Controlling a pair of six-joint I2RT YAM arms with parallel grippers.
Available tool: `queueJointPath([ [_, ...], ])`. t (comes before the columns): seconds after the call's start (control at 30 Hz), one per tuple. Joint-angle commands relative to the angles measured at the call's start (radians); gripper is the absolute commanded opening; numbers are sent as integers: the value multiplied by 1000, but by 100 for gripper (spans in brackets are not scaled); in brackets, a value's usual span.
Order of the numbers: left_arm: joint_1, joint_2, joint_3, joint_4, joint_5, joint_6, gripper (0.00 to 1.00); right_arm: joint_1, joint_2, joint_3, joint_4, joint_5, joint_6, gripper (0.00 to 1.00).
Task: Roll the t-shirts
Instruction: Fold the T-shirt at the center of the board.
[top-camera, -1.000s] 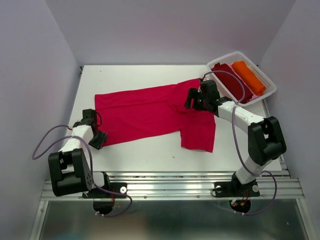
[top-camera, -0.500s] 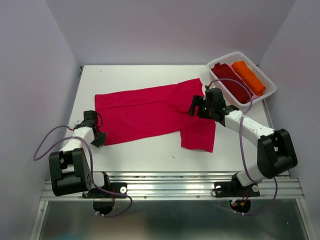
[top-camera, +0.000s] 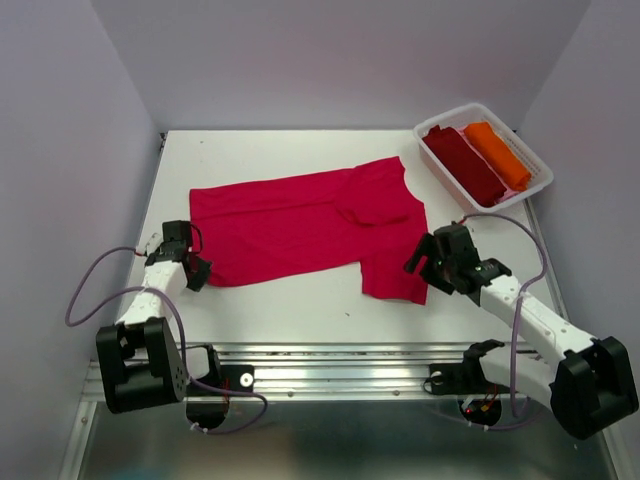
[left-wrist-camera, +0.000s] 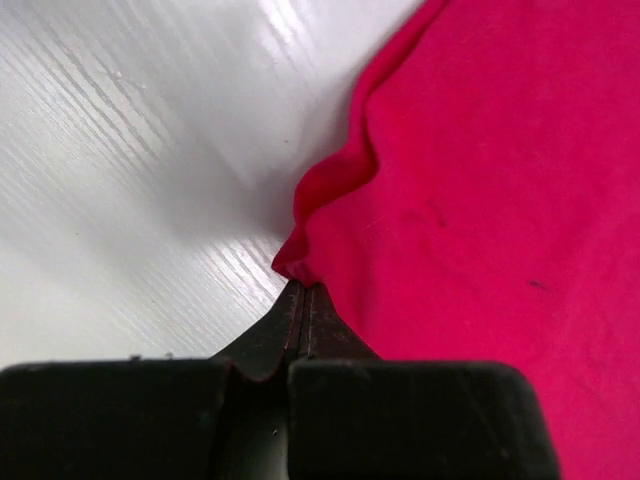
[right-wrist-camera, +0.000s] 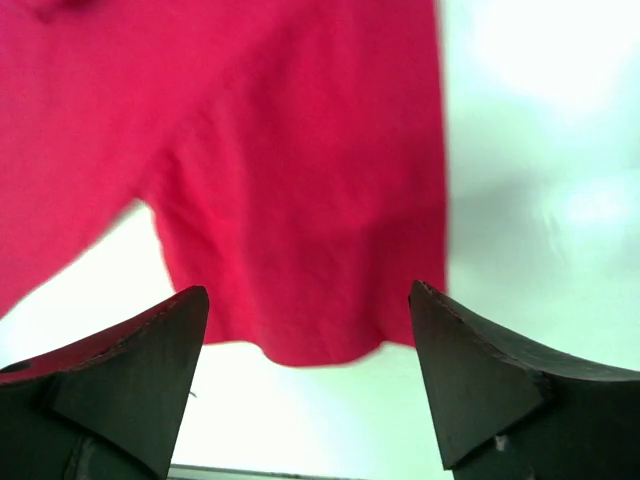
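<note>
Nearest the bases, the left gripper was shut tight on the near-left corner of the crimson t-shirt. The left wrist view showed its jaws pressed together with a small pucker of red cloth pinched at their tips and the hem rising into a ridge just beyond. On the other side, the right gripper stood with its jaws wide apart and nothing between them, just beside the near edge of the sleeve that pointed toward the arms. Its own camera looked over the sleeve's hem with both fingers clear of the cloth.

Beyond the grippers the crimson t-shirt lay spread across the middle of the white table, mostly flat, with a soft fold near its right end and no roll started anywhere.

At the far right corner the white basket held a maroon t-shirt and an orange t-shirt side by side, each apparently rolled into a compact bundle. By that reading two garments were finished, and the crimson one remained to be rolled and stowed.
</note>
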Motion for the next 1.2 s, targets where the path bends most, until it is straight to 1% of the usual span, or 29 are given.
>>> queueJointPath([
  [0.0, -5, -121, 4, -36, 25, 21, 0, -1, -61, -86, -74, -10, 177, 80],
  [0.13, -5, -132, -5, -25, 55, 27, 0, -1, -81, -84, -132, 63, 191, 80],
  [0.27, -3, -124, -8, -13, 69, 33, 0, -1, -20, -89, -120, 50, 199, 76],
  [0.3, -5, -126, -10, -10, 68, 33, 0, -1, -8, -110, -87, 41, 207, 71],
  [0.37, -5, -127, -14, -1, 66, 32, 0, -1, 18, -132, -39, 27, 234, 66],
  [0.4, -5, -127, -14, 1, 66, 32, 0, -1, 23, -141, -27, 28, 245, 61],
  [0.5, -5, -130, -14, 3, 68, 35, 0, -1, 11, -166, -5, 54, 257, 52],
  [0.53, -5, -130, -14, 6, 68, 38, 0, -1, 3, -173, 1, 71, 253, 47],
  [0.6, -5, -126, -16, 10, 59, 39, 0, -1, -1, -179, 15, 85, 247, 43],
  [0.77, -5, -124, -11, 6, 57, 43, 0, -1, 60, -204, 58, 78, 253, 42],
  [0.8, -5, -127, -10, 3, 56, 41, 0, -1, 66, -210, 67, 73, 256, 36],
  [0.87, -5, -130, -8, 1, 51, 41, 0, -1, 69, -230, 81, 68, 262, 28],
  [0.9, -5, -135, -10, 0, 49, 40, 0, -1, 66, -232, 82, 71, 262, 18],
  [1.0, -5, -135, -13, 7, 49, 41, 0, -1, 39, -216, 53, 96, 244, 1],
  [1.17, -6, -121, 0, 0, 56, 53, 0, -1, -76, -155, -45, 151, 188, 1],
])
